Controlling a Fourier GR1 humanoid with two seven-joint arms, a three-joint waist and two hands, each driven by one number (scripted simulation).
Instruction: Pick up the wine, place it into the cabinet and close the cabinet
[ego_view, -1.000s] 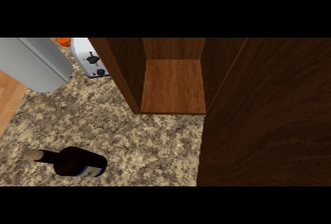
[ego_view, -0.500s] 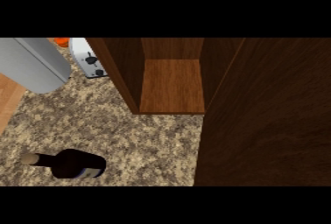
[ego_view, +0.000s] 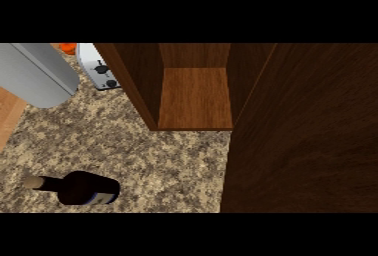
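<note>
Speckled stone counter (ego_view: 162, 160) carries one wine bottle (ego_view: 83, 188), dark glass, low at the view's left, its pale stopper (ego_view: 31, 181) pointing left; whether it stands or lies I cannot tell. It sits well apart from the one cabinet (ego_view: 140, 85), which is open and shows a single wooden shelf (ego_view: 196, 97). One broad dark wood panel (ego_view: 310, 130) fills the view's right side. At the upper left is one grey rounded shape (ego_view: 37, 75), beside it one pale appliance (ego_view: 94, 62) with two black knobs (ego_view: 111, 83), and one small orange thing (ego_view: 68, 48). Neither hand shows, so their state cannot be told
</note>
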